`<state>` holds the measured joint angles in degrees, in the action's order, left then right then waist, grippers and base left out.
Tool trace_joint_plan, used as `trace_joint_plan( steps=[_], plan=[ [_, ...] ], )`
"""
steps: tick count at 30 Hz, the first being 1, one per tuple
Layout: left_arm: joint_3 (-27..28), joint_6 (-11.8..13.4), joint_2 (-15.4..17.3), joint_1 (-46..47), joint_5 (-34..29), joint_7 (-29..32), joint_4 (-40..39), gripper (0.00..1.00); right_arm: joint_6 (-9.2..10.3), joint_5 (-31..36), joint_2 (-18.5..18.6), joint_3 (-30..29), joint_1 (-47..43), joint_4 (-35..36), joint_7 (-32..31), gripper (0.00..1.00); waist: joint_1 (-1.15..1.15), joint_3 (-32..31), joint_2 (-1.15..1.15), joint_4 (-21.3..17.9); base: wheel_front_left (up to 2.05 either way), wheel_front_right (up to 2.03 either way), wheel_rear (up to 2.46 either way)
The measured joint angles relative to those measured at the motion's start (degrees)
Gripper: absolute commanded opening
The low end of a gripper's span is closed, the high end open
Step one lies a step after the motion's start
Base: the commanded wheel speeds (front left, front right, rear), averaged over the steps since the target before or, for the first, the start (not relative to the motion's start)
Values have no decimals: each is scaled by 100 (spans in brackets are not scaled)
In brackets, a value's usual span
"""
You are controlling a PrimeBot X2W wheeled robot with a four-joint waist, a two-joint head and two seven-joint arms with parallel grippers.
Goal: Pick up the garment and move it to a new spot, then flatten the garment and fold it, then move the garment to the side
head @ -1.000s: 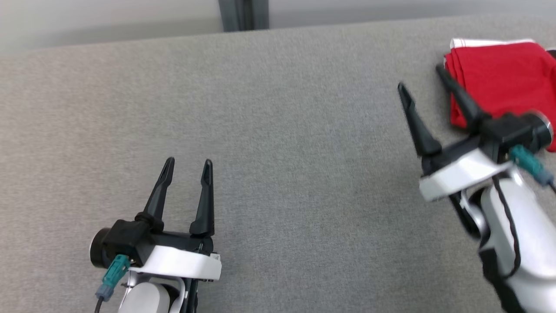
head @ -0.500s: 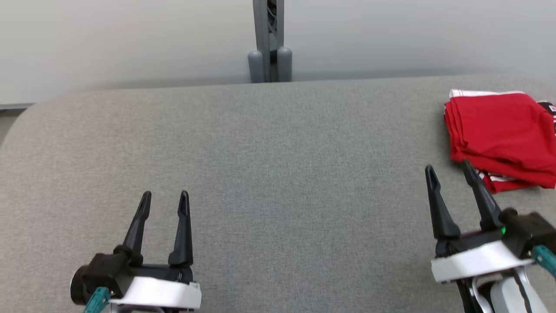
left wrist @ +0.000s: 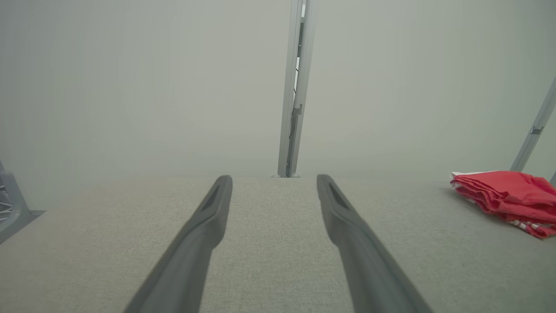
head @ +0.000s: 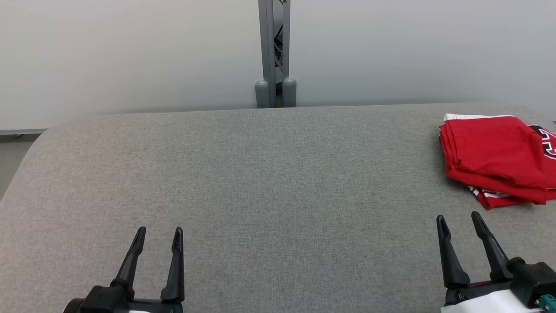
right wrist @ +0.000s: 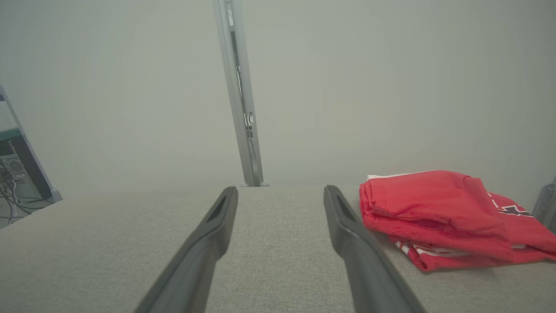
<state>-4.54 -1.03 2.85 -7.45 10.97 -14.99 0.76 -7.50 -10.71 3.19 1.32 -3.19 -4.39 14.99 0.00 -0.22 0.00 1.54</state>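
From my head, the red garment (head: 495, 161) lies folded on the table (head: 260, 174), far right of the post (head: 276, 52). My left gripper (head: 159, 231) and right gripper (head: 458, 217) are spread wide, empty. Along my left fingers, the garment sits well right of the post. Along my right fingers, likewise, apart from my jaws. I judge folding and setting aside done, with nothing left.

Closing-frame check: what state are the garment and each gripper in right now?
red garment, folded, lying at the far right of the table, nothing touching it.
left gripper, open, empty.
right gripper, open, empty, short of the garment.
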Motion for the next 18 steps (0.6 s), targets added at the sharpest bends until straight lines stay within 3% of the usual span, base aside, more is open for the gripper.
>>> trace_joint_plan(
  steps=[12, 13, 18],
  plan=[
    [12, 8, -1, -51, -62, 0, 229, 100, 0, 51, -23, -60, -99, -78, 0, 100, 0, -55, 0, -4, 0, 0, 0],
    [8, 8, -2, -53, -76, 2, 245, 0, 0, 51, -25, -64, -101, -93, -1, 0, 0, -56, 0, 1, 0, 0, 0],
    [-30, 8, -44, -170, -47, 36, 503, 0, 0, 25, -94, -44, -221, -346, -34, 0, 0, -58, 0, -1, 0, 0, 0]
  ],
)
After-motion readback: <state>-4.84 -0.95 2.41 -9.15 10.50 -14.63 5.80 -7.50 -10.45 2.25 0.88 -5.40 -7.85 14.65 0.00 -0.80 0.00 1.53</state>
